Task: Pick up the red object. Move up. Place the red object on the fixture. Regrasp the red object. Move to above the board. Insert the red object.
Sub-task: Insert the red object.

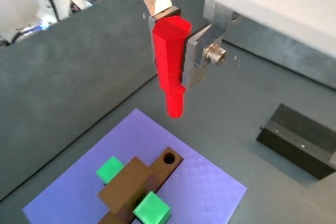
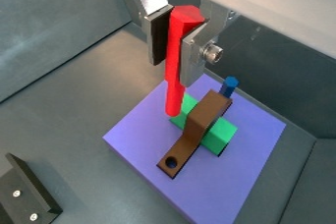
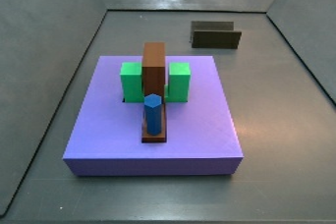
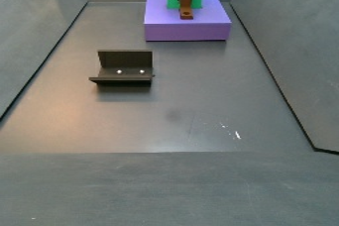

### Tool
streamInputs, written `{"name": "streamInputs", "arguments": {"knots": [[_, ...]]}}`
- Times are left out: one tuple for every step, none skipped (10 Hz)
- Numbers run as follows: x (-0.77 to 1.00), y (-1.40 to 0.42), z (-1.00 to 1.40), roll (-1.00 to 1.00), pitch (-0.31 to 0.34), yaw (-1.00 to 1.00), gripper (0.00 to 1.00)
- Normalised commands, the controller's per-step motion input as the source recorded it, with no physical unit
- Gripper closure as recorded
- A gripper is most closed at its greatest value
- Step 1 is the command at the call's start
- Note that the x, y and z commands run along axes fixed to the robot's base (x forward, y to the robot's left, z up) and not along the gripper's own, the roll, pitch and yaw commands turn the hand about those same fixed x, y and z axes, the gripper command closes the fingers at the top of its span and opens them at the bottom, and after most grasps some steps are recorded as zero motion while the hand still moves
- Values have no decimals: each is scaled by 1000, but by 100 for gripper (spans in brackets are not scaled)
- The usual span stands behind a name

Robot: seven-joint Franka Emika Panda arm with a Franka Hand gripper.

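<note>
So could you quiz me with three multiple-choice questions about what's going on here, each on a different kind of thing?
1. Where is the red object?
A. on the fixture
B. in the air above the board
C. lying on the floor

2. How many green blocks are on the board?
A. one
B. two
C. four

3. What is the hand doing?
A. holding the red object
B. open and empty
C. holding the blue peg

Answers: 1 B, both wrist views show it hanging over the purple slab. 2 B, one either side of the brown upright. 3 A, its fingers clamp the top.
</note>
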Motion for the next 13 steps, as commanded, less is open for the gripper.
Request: {"name": "streamInputs", "arguments": {"knots": [[37,443,-237,-461,-156,-63,100],[3,349,-309,-414,-194,-77,100],[0,177,-471,-310,-209,-46,100],[-111,0,-651,-124,-264,0,100],[-183,-11,-706,-57,-264,0,100],[-143,-60,-703,-51,-263,23,100],[-6,-29,-706,-37,-269,109,100],[0,-43,-714,-6,-259,157,100],[0,-151,-571,0,-247,114,100],[0,-157,-540,0,-180,111,100],[0,-146,-500,44,-84,109,100],[0,-91,-389,76,3,49,100],[0,-3,-263,39,43,0,100]]}}
